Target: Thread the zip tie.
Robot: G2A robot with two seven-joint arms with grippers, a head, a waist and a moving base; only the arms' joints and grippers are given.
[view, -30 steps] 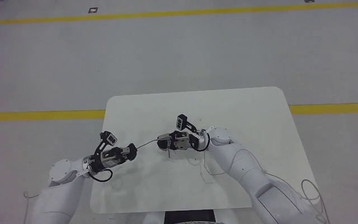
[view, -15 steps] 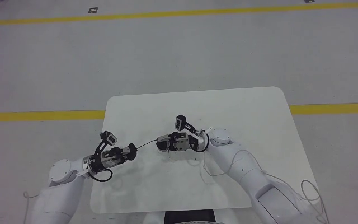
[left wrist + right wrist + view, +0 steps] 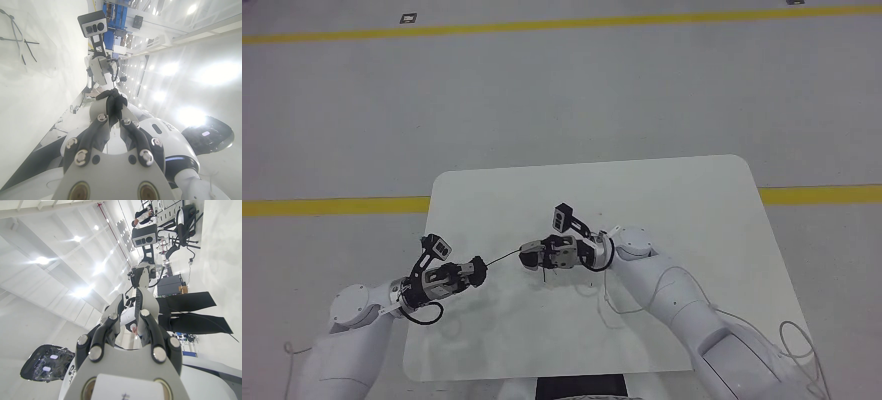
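Zip tie (image 3: 504, 257) held in the air between both grippers, above the white table (image 3: 692, 200). Left gripper (image 3: 113, 98): fingers together, clamped on a black end of the tie. Right gripper (image 3: 137, 302): fingers part open around the ribbed strap, which runs out from them toward the left gripper. Top view: tie reads as one thin dark line spanning the gap between the two grippers; a short dark piece hangs just below the right one. Clear bag (image 3: 28, 37) with spare ties lies on the table nearby. Progress, judged: left end secured, both lined up. Cannot tell if the tip has entered the head; pulling through appears left to do
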